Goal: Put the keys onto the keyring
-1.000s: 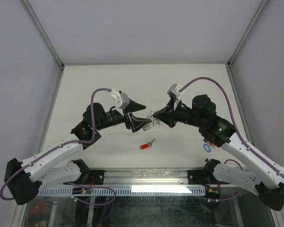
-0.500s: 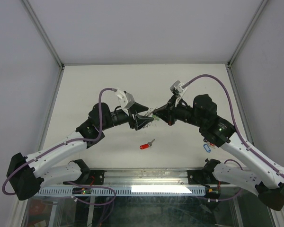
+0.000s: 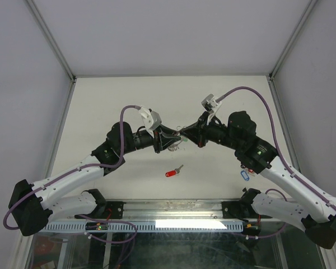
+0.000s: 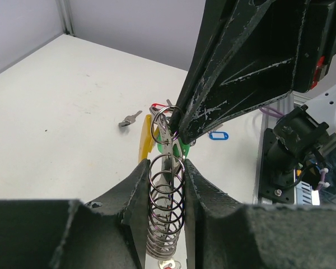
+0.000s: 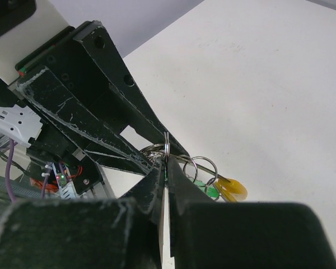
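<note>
Left gripper: jaws nearly closed, clamped on the keyring. The left wrist view shows one finger pressed against each side of the coil.

Keyring: held clear of the table, between the two gripper tips. Its long axis lies across the left fingers, hanging down from between their tips. The upper end is near the right gripper's tip, and the coil turns are stacked along that axis.

Hanging just beside the keyring's upper end:
- yellow tag
- green tag

Both hang downward, each with a small ring above it. Their key blades are mostly hidden.

Red-tagged key: flat on the table, well apart from the keyring on the side toward the arm bases. It lies tilted, with the tag end at the left and the blade end up to the right.

Right gripper: fully closed, pinching a thin ring edge-on at the keyring's upper end. I cannot tell whether this is the coil's end turn or a key's own split ring.

Blue tag: on the table well to the right of the keyring, under the right arm. Its key is too small to make out.
</note>
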Robot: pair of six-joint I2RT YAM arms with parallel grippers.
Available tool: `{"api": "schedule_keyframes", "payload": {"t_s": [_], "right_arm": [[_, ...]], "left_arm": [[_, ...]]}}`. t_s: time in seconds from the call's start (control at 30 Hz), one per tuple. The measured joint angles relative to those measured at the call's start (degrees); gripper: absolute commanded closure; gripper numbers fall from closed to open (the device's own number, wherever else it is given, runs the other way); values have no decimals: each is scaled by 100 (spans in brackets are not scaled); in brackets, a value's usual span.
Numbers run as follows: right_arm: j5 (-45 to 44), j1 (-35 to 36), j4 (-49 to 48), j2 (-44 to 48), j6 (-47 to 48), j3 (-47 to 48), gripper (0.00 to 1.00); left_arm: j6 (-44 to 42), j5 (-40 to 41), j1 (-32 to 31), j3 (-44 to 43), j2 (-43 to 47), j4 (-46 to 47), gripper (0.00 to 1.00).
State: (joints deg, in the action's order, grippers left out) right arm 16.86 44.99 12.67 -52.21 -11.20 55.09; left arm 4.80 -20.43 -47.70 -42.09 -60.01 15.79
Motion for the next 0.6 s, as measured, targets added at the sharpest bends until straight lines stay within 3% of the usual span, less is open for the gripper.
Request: {"api": "schedule_keyframes", "payload": {"t_s": [0.07, 0.27, 0.47, 0.6], "right_arm": [[-9, 0, 2, -11, -37, 0, 100], [-11, 0, 4, -15, -105, 0, 100], [-2, 0, 22, -13, -162, 0, 76], [7, 2, 129, 28, -186, 42, 73]], "left_arm": [[-4, 0, 0, 0, 0, -15, 100], [-63, 13, 0, -31, 0, -90, 100], [-249, 76, 0, -122, 0, -308, 100], [-385, 94, 0, -162, 0, -531, 100]]}}
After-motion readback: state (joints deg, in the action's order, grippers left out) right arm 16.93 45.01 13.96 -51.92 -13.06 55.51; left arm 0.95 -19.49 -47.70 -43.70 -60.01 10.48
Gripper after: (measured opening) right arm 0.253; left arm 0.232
